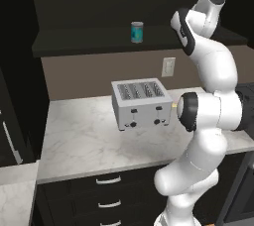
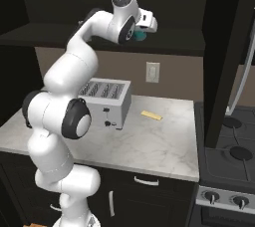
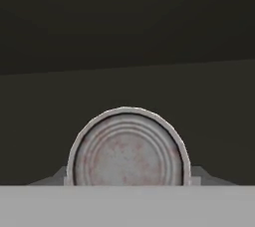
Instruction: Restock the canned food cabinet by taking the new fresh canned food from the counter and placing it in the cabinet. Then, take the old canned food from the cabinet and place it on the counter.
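Currently the gripper [image 2: 146,30] is clamped on a teal can [image 2: 140,34] at the cabinet [image 1: 89,44] shelf; letting go off-level could topple it.

Dim kitchen corner standing under low light

A brown-grey wall [image 1: 94,79] is running behind the worktop, carrying a pale outlet plate [image 1: 168,66]. A silver four-slot toaster [image 1: 141,103] is sitting out from the wall, and a thin yellow strip [image 2: 151,115] is lying flat near it. Black drawers [image 1: 109,193] with curved silver handles are lining the base below. A black stove [image 2: 231,171] with round burners and silver knobs is standing at the right end, beside a tall dark panel [image 2: 221,52].
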Tool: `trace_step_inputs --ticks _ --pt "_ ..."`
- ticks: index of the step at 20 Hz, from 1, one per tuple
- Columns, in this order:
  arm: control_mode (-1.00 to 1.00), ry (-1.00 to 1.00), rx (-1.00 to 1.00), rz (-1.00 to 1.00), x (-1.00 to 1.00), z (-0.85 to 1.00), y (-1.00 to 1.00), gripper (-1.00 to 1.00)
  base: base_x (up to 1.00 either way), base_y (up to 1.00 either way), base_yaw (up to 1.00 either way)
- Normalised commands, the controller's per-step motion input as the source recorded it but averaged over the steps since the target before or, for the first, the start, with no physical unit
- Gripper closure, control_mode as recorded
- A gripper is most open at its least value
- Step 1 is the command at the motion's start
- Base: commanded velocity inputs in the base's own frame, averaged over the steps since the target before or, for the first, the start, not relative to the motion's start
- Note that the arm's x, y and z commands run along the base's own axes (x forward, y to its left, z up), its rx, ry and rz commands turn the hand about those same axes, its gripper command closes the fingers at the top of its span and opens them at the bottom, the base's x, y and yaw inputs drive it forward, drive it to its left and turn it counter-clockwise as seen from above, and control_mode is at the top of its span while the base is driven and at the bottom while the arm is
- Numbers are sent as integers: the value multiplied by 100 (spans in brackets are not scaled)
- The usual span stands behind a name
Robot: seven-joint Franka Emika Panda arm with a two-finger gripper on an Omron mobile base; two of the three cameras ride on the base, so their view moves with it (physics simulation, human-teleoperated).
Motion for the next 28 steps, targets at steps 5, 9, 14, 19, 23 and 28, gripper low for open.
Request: trace_step_inputs --ticks 5,9,14,19,23,28 --pt "-100 0 0 0 0 0 0 -100 0 0 0" --pt "-100 -10 0 0 0 0 0 -100 0 0 0" --pt "-100 -19 0 0 2 0 0 -100 0 0 0" --pt "-100 -27 0 0 2 1 0 -100 0 0 0" --pt "-100 -23 0 0 -64 58 10 -100 0 0 0" --pt "-100 -8 0 0 -100 100 20 -100 0 0 0"
